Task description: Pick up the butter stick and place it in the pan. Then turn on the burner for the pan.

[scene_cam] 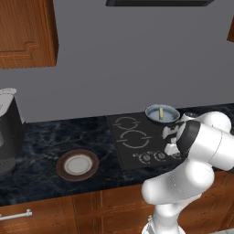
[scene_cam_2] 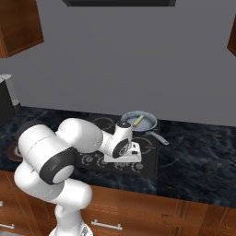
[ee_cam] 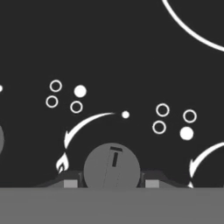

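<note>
Item 1, butter stick point(scene_cam_2: 138, 121): small pale-yellow bar, lying inside the pan, one end propped toward the rim. It sits there because the first half of my task puts it there; I judge that half done.

Item 2, pan point(scene_cam_2: 146, 123): shallow grey-blue round pan with a pale rim, on the far right burner of the cooktop point(scene_cam: 137, 139), handle pointing right and toward the near edge. It rests over a burner ring so the heat will reach it once the matching control is turned.

Item 3, knob point(ee_cam: 112, 166): round grey dial with a dark pointer mark near its top, in the row of controls along the near edge of the cooktop. A flame symbol and a curved arrow sit just left of it, and dot diagrams nearby show which burner each dial serves.

Item 4, my gripper point(ee_cam: 112, 183): lowered over the control row, pointing down at the knob. One finger tip stands on each side of the dial, close against its rim, closed in on it as for a twist. I judge this a grip on the knob, taken so a wrist roll can turn it.

Item 5, plate point(scene_cam: 77, 165): brown with a white centre, on the dark counter well to the left of the cooktop, bare, not needed now.

Risk noted: fingers slipping round the smooth dial.
</note>
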You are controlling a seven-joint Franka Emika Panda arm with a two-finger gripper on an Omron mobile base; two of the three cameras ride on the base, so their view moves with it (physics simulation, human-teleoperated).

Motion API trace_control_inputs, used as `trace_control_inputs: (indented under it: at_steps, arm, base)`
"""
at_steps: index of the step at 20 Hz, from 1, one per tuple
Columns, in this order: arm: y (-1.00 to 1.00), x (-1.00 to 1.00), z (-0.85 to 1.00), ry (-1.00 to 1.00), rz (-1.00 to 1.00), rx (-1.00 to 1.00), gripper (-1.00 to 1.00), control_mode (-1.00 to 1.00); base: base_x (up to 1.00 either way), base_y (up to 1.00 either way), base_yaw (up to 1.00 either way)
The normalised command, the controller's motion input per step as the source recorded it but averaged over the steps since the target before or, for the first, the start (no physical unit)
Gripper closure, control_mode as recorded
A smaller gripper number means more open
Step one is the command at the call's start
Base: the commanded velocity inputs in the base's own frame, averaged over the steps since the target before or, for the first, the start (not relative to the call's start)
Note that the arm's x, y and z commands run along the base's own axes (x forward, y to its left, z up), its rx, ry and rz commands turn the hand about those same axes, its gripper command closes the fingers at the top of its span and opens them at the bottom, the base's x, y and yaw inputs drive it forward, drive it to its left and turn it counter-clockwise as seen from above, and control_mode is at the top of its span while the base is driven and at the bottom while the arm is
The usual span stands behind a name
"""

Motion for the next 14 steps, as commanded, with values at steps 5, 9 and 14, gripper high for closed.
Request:
trace_control_inputs:
  at_steps: [5, 9, 14]
  arm:
    - [0.0, 0.0, -0.02, 0.0, 0.16, 0.0, 1.0, -1.0]
    - [0.0, 0.0, -0.03, 0.0, 0.18, 0.03, 1.0, -1.0]
    - [0.0, 0.0, -0.09, 0.0, 0.17, 0.0, 1.0, -1.0]
  base:
    - [0.0, 0.0, 0.0]
    - [0.0, 0.0, 0.0]
    - [0.0, 0.0, 0.0]
